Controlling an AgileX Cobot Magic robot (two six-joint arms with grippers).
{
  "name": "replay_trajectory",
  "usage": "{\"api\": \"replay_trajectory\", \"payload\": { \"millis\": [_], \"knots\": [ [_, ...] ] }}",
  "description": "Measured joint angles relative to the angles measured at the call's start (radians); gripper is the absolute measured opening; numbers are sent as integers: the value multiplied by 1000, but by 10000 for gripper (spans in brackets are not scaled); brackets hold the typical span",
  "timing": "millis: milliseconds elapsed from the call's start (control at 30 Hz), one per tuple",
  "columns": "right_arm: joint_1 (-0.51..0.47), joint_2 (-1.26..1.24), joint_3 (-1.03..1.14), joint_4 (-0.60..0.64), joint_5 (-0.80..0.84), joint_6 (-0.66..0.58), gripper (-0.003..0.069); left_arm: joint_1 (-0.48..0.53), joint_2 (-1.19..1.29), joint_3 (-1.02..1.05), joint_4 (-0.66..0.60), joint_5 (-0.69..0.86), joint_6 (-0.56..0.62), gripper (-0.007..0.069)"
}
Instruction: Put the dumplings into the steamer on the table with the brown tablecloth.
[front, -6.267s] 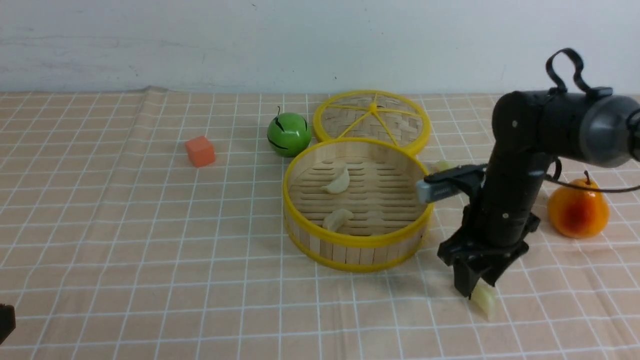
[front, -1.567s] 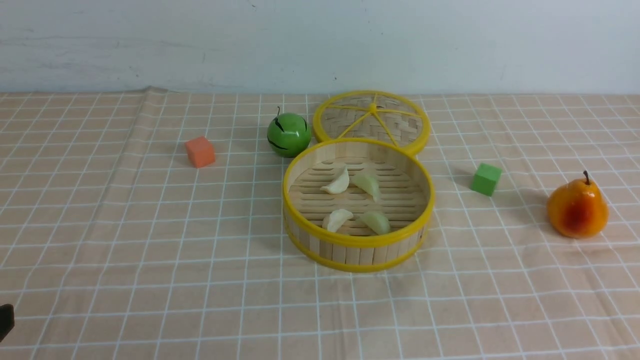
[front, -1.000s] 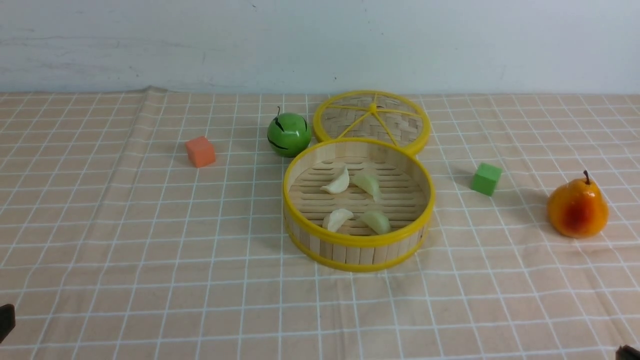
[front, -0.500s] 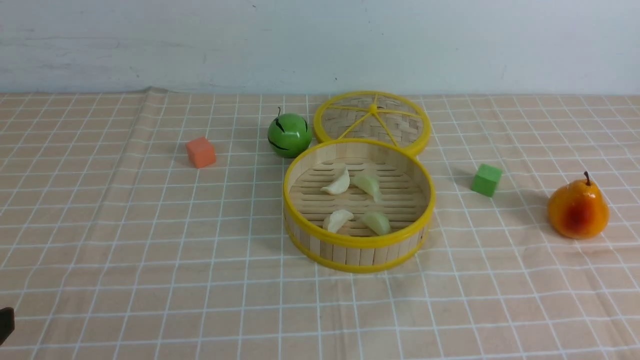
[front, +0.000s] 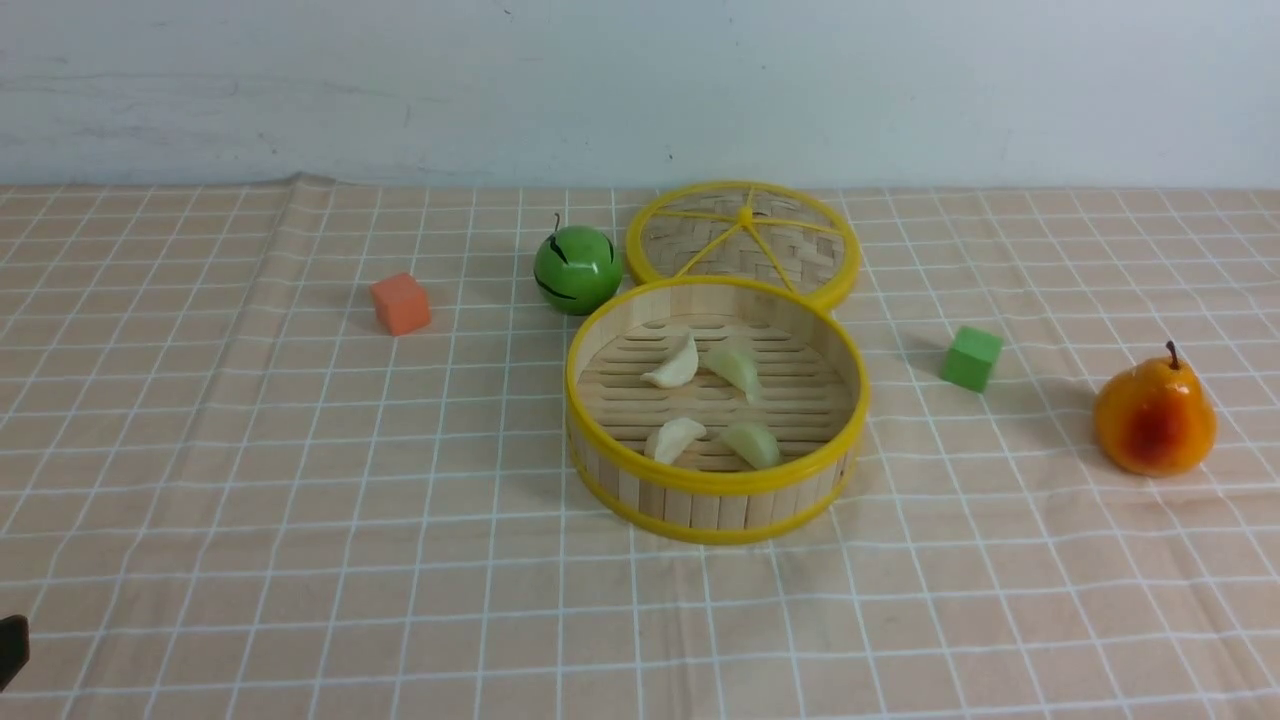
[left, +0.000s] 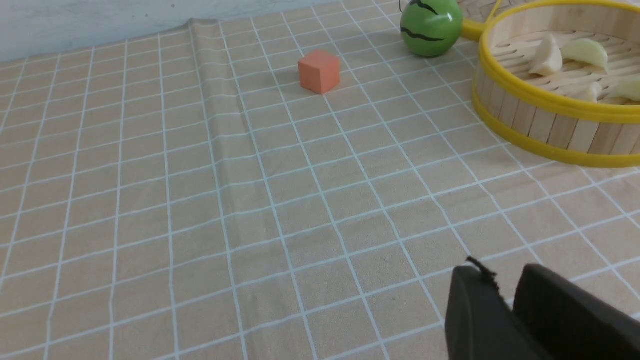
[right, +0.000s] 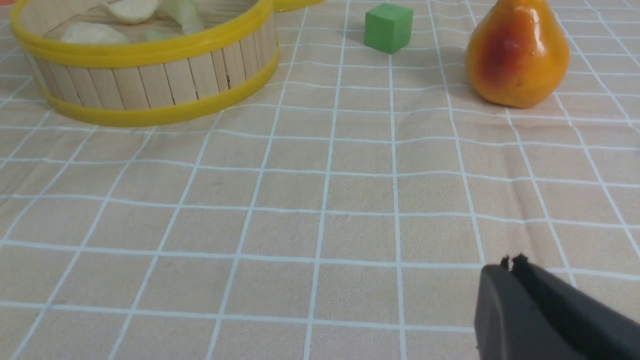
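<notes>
The steamer (front: 700, 505) stands mid-table on the brown tablecloth (front: 250, 450). Several dumplings lie on its slatted floor: two at the back (front: 675, 366) (front: 735, 368) and two at the front (front: 675, 438) (front: 752, 444). The steamer also shows in the left wrist view (left: 545, 127) and the right wrist view (right: 150, 75). My left gripper (left: 500, 272) is part open and empty, over the cloth near the front left; only a dark sliver of it (front: 10, 648) shows in the front view. My right gripper (right: 512, 262) is shut and empty, near the front right and out of the front view.
The woven lid (front: 743, 240) lies flat behind the steamer, touching it. A green ball (front: 576, 265) sits to the lid's left, and an orange cube (front: 400, 303) further left. A green cube (front: 971, 357) and an orange pear (front: 1155, 420) are on the right.
Earlier my right gripper was open over a dumpling by the steamer's front right; now two more dumplings lie in the steamer. The right arm has left the front view. Nothing moved in the last half second.
</notes>
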Motion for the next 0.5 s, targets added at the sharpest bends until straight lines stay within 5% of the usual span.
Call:
{"api": "replay_trajectory", "payload": {
  "millis": [500],
  "knots": [
    [0, 0, 0, 0, 2, 0, 47, 0, -9, 39, 6, -31, 0, 131]
  ]
}}
